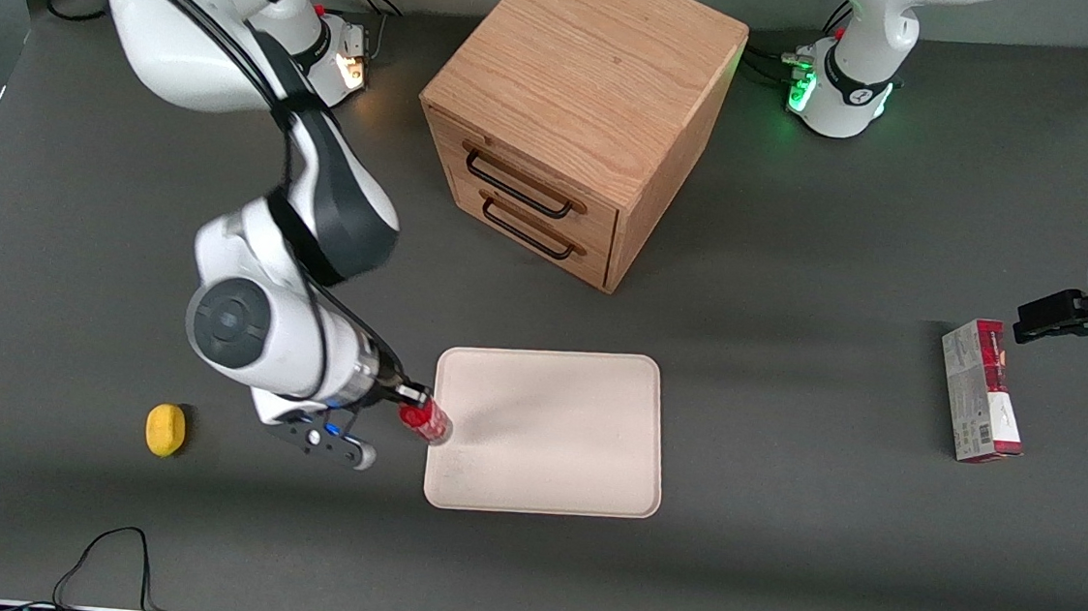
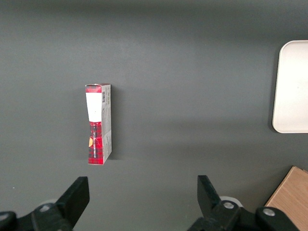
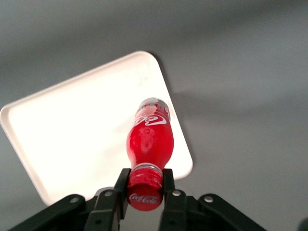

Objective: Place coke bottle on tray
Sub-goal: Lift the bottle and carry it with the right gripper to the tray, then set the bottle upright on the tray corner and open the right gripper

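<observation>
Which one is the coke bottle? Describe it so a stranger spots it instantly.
Start at the wooden drawer cabinet; the cream tray lies nearer the front camera. At the tray's edge toward the working arm, the gripper jaws clamp the coke bottle by its cap. It is slim and red, unlike the boxy carton and yellow lemon.

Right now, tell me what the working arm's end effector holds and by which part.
The end effector holds the small red coke bottle by its red cap, at the cream-white tray's edge.

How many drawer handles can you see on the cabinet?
2, both on the cabinet front: upper handle and lower handle directly beneath. The gripper is shut on the bottle over the tray edge, nearer the camera.
</observation>
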{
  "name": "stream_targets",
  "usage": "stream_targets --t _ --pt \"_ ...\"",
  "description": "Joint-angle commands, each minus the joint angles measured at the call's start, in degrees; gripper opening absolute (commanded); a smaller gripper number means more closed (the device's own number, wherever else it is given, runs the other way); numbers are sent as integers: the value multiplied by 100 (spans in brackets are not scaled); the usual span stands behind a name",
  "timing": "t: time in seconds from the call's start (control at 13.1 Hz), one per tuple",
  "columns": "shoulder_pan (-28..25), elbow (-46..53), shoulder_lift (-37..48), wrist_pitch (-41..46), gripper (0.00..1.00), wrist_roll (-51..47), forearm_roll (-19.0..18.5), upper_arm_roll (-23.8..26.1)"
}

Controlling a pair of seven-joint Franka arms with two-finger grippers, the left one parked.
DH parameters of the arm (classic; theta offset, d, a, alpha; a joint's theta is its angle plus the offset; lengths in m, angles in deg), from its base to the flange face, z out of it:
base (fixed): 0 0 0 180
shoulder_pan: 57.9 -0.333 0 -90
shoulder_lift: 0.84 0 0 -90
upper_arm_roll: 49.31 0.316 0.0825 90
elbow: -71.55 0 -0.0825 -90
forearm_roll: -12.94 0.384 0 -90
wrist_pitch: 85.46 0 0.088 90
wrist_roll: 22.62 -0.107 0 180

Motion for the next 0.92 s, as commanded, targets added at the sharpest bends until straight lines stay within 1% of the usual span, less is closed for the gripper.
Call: stream_targets --t 0.0,0.23,0.61,0.69,0.76,0.84 --pt "-142 429 -414 -312 0 -284 -252 -41" --pt "-178 429 -565 -515 0 -381 -367 -33" --pt "-195 420 -565 -533 0 -390 -385 -24" --pt "-196 420 -565 -533 6 -389 -385 -33" --pt "-196 420 -565 -559 40 -389 -385 -24" --pt "-204 411 -565 -664 68 -398 -385 -24"
